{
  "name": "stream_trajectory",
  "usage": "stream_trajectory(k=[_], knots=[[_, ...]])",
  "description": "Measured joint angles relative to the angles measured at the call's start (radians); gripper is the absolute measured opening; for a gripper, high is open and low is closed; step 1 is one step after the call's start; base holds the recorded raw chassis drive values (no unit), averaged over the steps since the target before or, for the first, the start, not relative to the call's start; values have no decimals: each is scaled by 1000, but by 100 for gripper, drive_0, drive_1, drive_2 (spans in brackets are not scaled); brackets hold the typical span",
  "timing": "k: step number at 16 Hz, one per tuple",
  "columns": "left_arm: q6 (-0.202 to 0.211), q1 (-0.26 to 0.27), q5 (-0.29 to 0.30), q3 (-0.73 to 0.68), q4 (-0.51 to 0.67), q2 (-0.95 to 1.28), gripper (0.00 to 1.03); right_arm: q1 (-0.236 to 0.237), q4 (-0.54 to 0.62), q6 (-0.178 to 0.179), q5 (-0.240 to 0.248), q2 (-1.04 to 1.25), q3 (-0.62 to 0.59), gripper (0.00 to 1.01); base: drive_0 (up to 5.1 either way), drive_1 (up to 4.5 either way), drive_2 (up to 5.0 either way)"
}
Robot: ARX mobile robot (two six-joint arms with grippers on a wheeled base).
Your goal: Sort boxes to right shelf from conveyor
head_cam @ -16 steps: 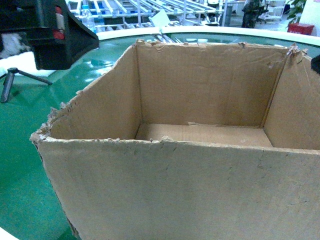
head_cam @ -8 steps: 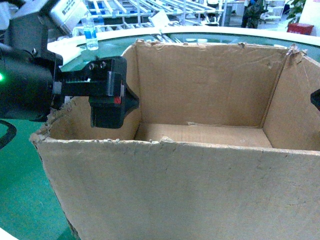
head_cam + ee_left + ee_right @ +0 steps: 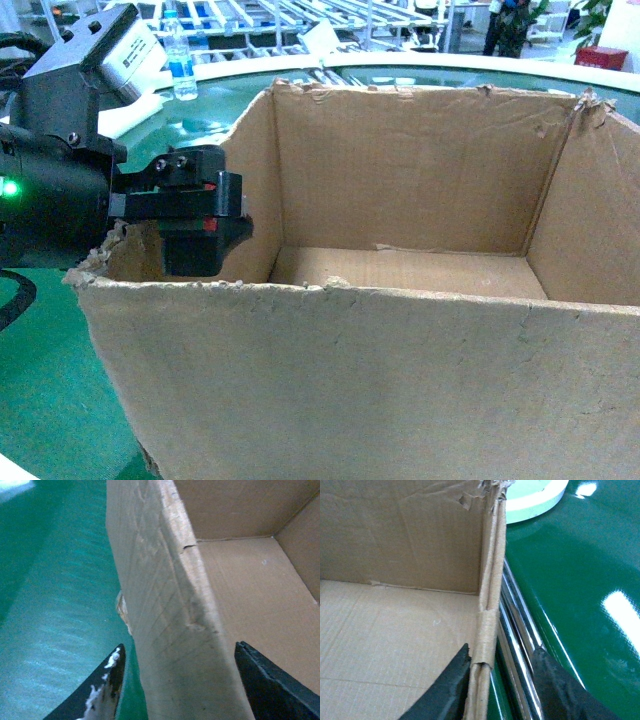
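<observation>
Lowered since before, left gripper (image 3: 177, 680) now straddles the box (image 3: 400, 350) wall, jaws wide apart. Right gripper (image 3: 502, 680) likewise spread astride opposite wall. Box interior bare.

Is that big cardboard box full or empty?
Empty: the box shows only its bare cardboard floor in the head and both wrist views.

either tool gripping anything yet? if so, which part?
Not clamped yet, it seems. Left tool and right tool each straddle a side wall of the cardboard box, one finger inside, one outside, gaps visible. Right tool's contact can't be ruled out.
</observation>
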Motion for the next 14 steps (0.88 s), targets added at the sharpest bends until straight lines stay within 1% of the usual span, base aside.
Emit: stream_trajectory(k=[2,3,4,6,8,10,12,13,14], knots=[[5,-8,-38,-1,10,-2,45,8,5,-2,-9,-6,-8,19,0,0,0],[4,-16,-37,-1,9,-6,35,13,8,-2,-12,-11,-11,8,0,0,0],[8,-28,-50,-1,8,-13,24,13,16,0,-16,-19,-19,4,0,0,0],[10,-34,-95,-8,21,-27,5,12,32,4,-15,-31,-29,4,0,0,0],[27,-37,-117,-11,29,-44,3,-1,43,3,-15,-45,-28,4,0,0,0],[50,-36,-126,13,37,-90,3,-25,38,3,-27,-90,11,4,0,0,0],[92,-44,-162,62,77,-151,3,-47,66,0,-39,-158,68,4,0,0,0],[111,-53,-172,82,84,-187,3,-56,72,0,-50,-193,84,4,0,0,0],[127,-61,-186,86,93,-211,3,-64,105,-1,-53,-218,84,4,0,0,0]])
